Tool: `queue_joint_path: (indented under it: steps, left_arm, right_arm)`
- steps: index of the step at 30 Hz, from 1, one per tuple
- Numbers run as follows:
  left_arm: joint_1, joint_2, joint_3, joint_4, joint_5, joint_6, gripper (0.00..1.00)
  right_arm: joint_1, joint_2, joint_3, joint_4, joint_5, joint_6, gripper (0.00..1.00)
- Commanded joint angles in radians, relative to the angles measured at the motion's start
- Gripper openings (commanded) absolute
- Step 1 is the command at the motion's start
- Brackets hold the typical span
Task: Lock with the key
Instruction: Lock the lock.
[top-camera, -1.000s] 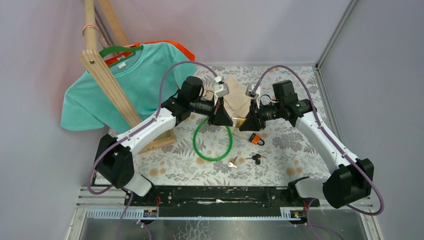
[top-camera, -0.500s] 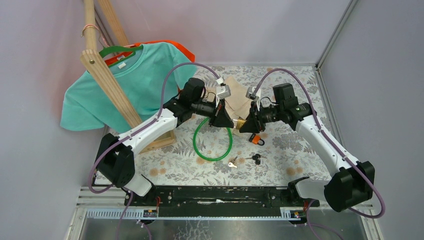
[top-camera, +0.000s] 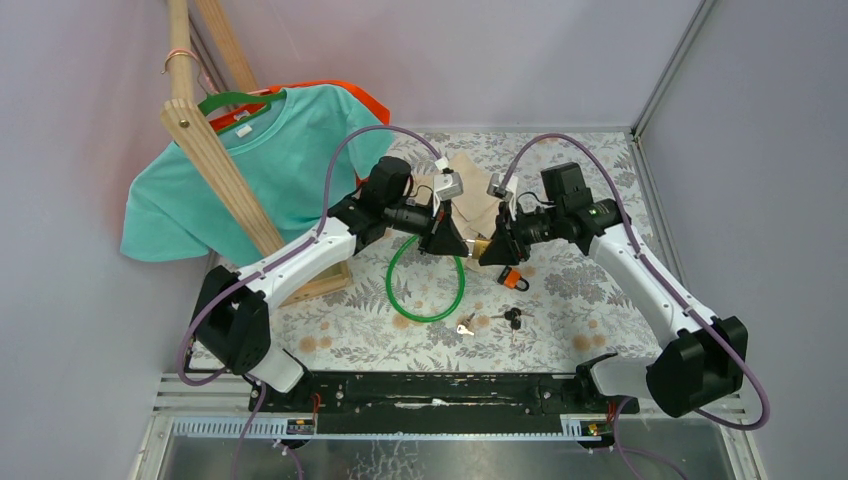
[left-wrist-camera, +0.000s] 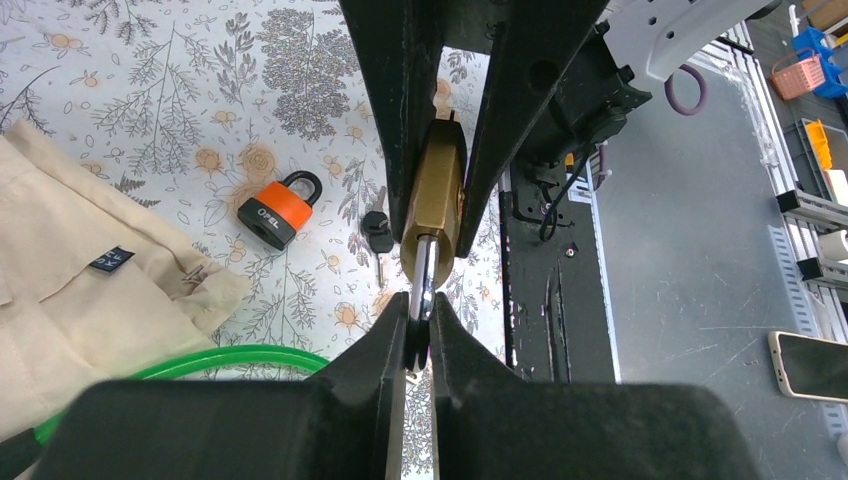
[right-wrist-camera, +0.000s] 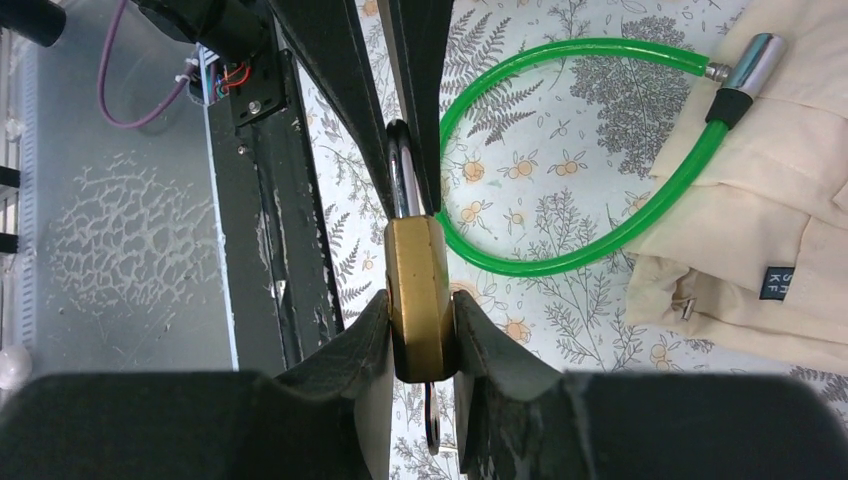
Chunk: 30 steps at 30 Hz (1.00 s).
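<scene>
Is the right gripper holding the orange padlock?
No, the right gripper clamps the brass padlock, while the orange padlock lies apart on the table.

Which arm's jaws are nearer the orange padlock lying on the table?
Right. The right arm, jaws clamped on the brass padlock, ends close beside the orange padlock; the left arm, jaws pinching the brass padlock's shackle, ends farther to its left.

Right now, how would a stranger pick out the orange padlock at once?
On the flowered table, find the green cable loop. Just right of it lies a small padlock. It alone has an orange body; the brass padlock is clamped in the right gripper.
</scene>
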Motion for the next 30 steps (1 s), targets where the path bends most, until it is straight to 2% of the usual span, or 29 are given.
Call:
queue_joint_path:
  steps: [1, 14, 24, 30]
  left_arm:
    - [-0.092, 0.025, 0.044, 0.111, 0.076, -0.003, 0.00]
    - [-0.104, 0.033, 0.060, 0.109, 0.124, -0.009, 0.00]
    - [-0.149, 0.050, 0.081, 0.108, 0.133, -0.029, 0.00]
    - [-0.154, 0.049, 0.063, 0.183, 0.144, -0.116, 0.00]
  right_arm:
    - [0.079, 0.028, 0.139, 0.190, -0.024, -0.017, 0.00]
    - [0.087, -0.030, 0.000, 0.320, -0.018, 0.073, 0.00]
    - [0.088, -0.008, -0.001, 0.414, -0.028, 0.164, 0.00]
    - [0.087, -0.008, -0.014, 0.446, -0.026, 0.197, 0.00]
